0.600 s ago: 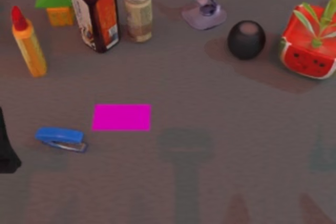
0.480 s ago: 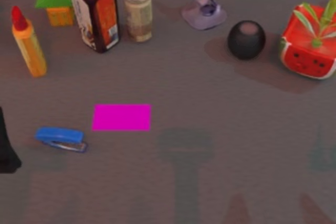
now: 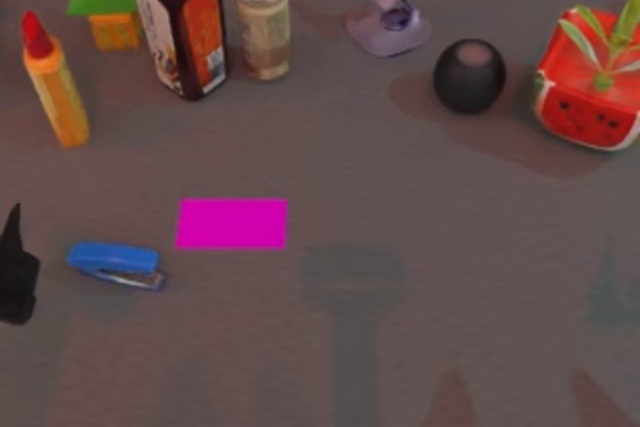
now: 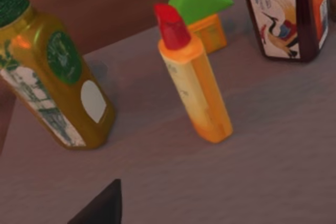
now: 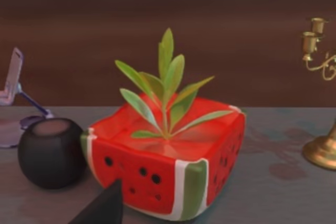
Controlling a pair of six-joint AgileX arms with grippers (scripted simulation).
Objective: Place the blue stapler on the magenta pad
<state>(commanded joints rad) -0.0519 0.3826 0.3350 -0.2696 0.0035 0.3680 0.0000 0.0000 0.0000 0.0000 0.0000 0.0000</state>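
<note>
The blue stapler (image 3: 117,265), rounded glossy top over a silvery metal base, lies flat on the matte grey table (image 3: 420,247) toward the left side, just beside the lower-left corner of the magenta pad (image 3: 232,223), a thin plain rectangle it does not touch. Our left gripper (image 3: 15,267) hangs dark and pointed at the left edge, close beside the stapler, and we cannot tell how its fingers stand. Our right arm sits parked off the right side, facing the watermelon-patterned cube planter (image 5: 168,163).
</note>
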